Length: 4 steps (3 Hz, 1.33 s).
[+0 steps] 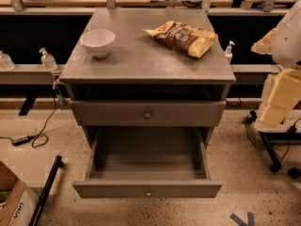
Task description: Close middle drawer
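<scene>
The cabinet [141, 55] fills the middle of the view, well apart from the gripper [273, 114], which hangs at the right edge of the frame at the end of the pale arm [288, 86], level with the cabinet's top. It touches nothing. Whether it is released or clenched I cannot tell. It seems held off to the side like this because the approach has not begun.

The middle drawer [108, 190] is drawn far out toward the camera. Its front sits lower than the gripper and off to the gripper's left in the view, with its bare, deep box fully exposed. Nothing lies inside, so nothing should catch when it slides home. That long reach of open box is the whole task still to be done.

Above it, the top drawer [108, 113] stands a little way out from the cabinet, lower than the gripper. It overhangs the back of the open box, so a push is better aimed at the lower front than from above.

On the top, a crumpled snack bag [182, 37] lies nearer the gripper's side, and a white bowl [98, 42] sits farther from it. Both rest well back from the edge, so a firm shove is unlikely to shake them off.

The small brass knob [148, 192] marks the middle of the open front. Pressing near it should keep the drawer from skewing on its runners.
</scene>
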{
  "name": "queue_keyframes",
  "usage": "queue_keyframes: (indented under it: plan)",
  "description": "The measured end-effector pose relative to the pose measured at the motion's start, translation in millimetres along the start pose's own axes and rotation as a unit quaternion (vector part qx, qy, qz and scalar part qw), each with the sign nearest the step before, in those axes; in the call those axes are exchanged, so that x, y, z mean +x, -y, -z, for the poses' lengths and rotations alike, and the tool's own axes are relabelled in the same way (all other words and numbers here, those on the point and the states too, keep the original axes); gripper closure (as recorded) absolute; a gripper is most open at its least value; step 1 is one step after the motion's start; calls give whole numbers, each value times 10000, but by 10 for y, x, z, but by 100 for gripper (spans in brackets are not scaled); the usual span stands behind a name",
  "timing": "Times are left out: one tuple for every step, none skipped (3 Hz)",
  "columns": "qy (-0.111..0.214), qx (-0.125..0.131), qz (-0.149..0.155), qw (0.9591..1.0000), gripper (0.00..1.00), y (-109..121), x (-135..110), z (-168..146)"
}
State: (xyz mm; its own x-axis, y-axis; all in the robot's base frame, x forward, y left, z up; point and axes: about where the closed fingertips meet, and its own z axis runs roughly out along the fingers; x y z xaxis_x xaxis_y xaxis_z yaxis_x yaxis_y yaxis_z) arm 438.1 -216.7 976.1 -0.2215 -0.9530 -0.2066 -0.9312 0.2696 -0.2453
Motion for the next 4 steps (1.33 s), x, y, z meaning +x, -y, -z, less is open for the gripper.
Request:
queue_keyframes:
  plan:
    - [0, 0, 0, 10000, 0, 0, 0, 0]
    - [13, 42, 4, 10000, 13, 5, -10, 18]
    - [86, -80, 18, 9999, 36, -39, -27, -169]
    - [348, -405, 132, 9985, 74, -228, 57, -985]
